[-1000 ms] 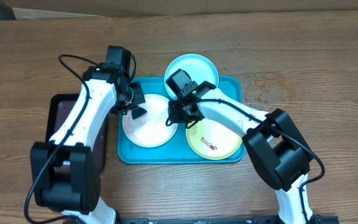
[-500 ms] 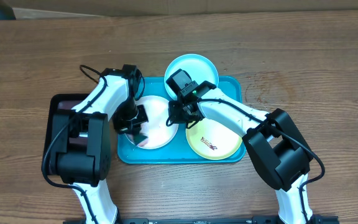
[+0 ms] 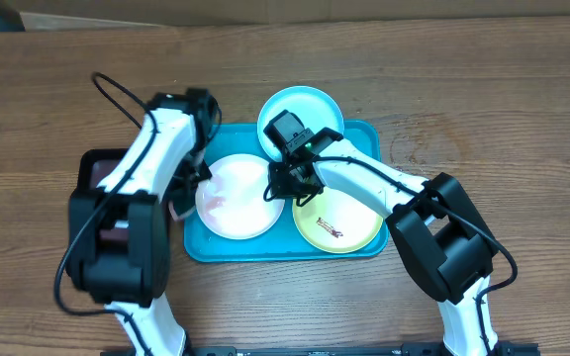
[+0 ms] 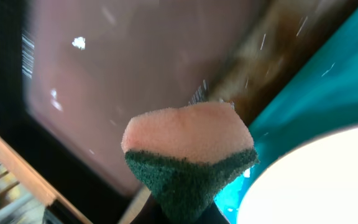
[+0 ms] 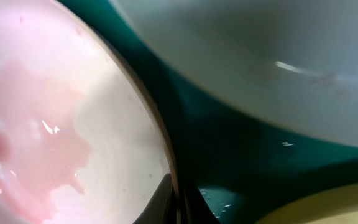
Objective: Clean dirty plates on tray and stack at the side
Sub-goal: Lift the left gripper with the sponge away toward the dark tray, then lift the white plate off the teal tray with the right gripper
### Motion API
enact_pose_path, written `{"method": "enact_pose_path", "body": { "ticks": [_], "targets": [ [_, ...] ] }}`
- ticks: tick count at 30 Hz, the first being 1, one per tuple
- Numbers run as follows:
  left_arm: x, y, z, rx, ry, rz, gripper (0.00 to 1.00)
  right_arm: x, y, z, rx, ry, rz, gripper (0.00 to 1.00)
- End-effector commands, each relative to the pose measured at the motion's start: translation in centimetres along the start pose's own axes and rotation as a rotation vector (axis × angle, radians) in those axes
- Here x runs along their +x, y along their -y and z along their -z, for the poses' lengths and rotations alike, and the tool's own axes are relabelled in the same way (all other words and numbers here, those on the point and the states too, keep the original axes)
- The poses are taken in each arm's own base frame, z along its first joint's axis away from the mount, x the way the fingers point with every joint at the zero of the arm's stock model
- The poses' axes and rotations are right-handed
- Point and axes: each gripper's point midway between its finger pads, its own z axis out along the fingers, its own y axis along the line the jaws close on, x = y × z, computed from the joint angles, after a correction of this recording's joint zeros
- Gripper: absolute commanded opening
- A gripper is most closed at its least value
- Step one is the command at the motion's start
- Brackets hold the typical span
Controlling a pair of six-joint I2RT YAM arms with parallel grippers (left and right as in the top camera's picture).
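Observation:
The teal tray (image 3: pixel 369 138) holds three plates. The white plate (image 3: pixel 234 195) lies at its left and has a wet pink smear. The pale blue plate (image 3: pixel 303 114) leans on the far rim. The yellow-green plate (image 3: pixel 339 222) is at the right with a reddish smear. My right gripper (image 3: pixel 281 184) is shut on the white plate's right rim, which shows between its jaws in the right wrist view (image 5: pixel 178 208). My left gripper (image 3: pixel 182 198) is shut on a pink-and-green sponge (image 4: pixel 188 149), held just off the plate's left edge, over the gap between the two trays.
A narrow dark maroon tray (image 3: pixel 102 183) lies left of the teal tray; its inside fills the left wrist view (image 4: pixel 104 74). The wooden table (image 3: pixel 483 109) spreads around. A cable (image 3: pixel 117 94) loops above the left arm.
My left gripper has moved the sponge left, off the white plate to its left edge. A pink wet smear now shows on the plate. The right gripper has kept its hold.

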Motion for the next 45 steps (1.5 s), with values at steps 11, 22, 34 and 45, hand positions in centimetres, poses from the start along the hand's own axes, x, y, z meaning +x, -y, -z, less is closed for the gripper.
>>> {"method": "enact_pose_path", "body": {
  "ticks": [11, 22, 34, 45],
  "targets": [
    [-5.2, -9.2, 9.2, 0.417, 0.138, 0.409, 0.04, -3.6, -3.2, 10.8, 0.091, 0.308, 0.196, 0.04],
    [-5.8, -12.3, 7.1, 0.560, 0.020, 0.513, 0.04, -4.4, -2.9, 18.6, 0.626, 0.632, 0.455, 0.04],
    [-6.5, -11.1, 5.5, 0.547, -0.014, 0.499, 0.04, -2.9, -6.5, 23.2, 0.951, 0.821, 0.670, 0.04],
    [-6.8, -11.1, 5.0, 0.535, -0.017, 0.499, 0.04, -2.6, -6.6, 25.1, 1.085, 0.853, 0.706, 0.04]
  ]
}}
